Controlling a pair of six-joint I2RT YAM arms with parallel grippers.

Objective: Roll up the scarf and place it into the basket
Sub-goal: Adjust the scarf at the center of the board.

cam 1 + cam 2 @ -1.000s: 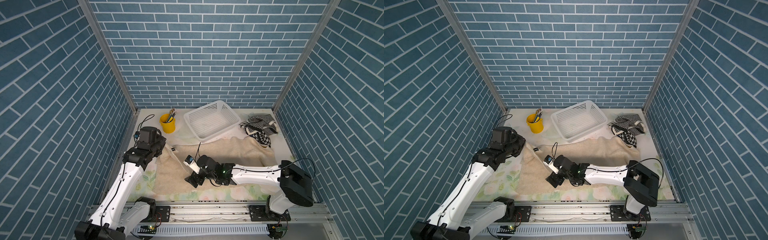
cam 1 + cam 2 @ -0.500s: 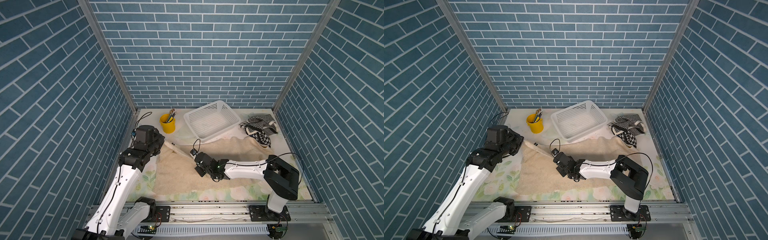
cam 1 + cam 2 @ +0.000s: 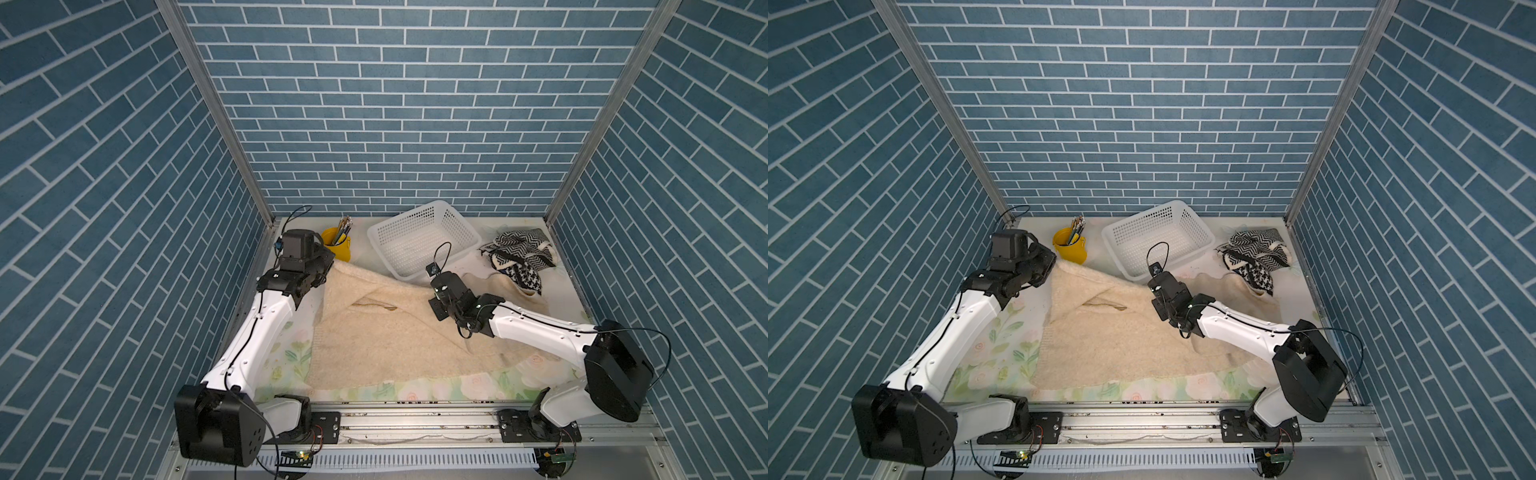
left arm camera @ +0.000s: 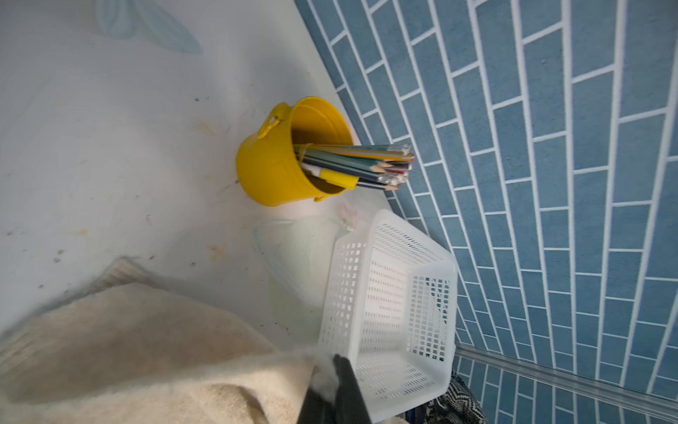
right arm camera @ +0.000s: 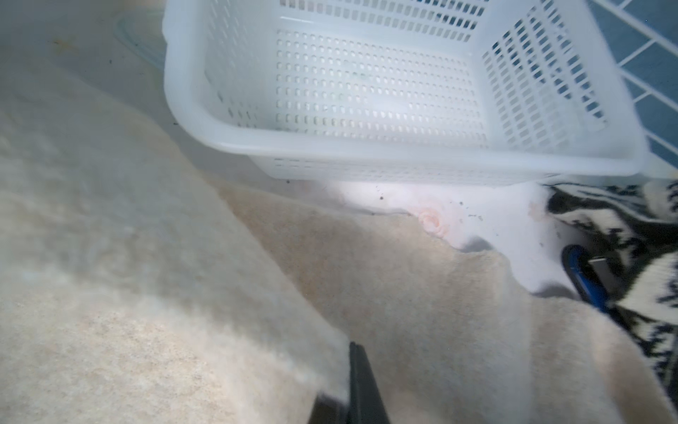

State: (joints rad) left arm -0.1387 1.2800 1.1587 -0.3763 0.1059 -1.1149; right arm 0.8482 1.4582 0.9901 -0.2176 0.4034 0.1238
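1. The left gripper (image 4: 335, 381) is clenched on a pinch of the cream scarf (image 3: 386, 332) at its far left corner, with cloth bunched between the dark fingers.
2. The right gripper (image 5: 343, 389) is closed too, gripping the scarf's raised far edge. In the right wrist view the fold drapes over 1 finger.
3. Between the 2 grips the far edge stands up as a ridge just in front of the basket (image 3: 411, 218). The rest of the scarf lies spread over the table (image 3: 291, 353), and its right end reaches up to the patterned knit (image 3: 519, 257).
4. Rolling looks barely begun, and the basket is empty.
5. To do this step well, carry both grips toward the near edge together, level and at 1 pace, so the turn lies straight.
6. Keep the lift low, because a high pull would likely drag the loose right end.
7. The left arm should stay clear of the yellow bucket (image 3: 337, 245) of pencils, which stands close beside its wrist.
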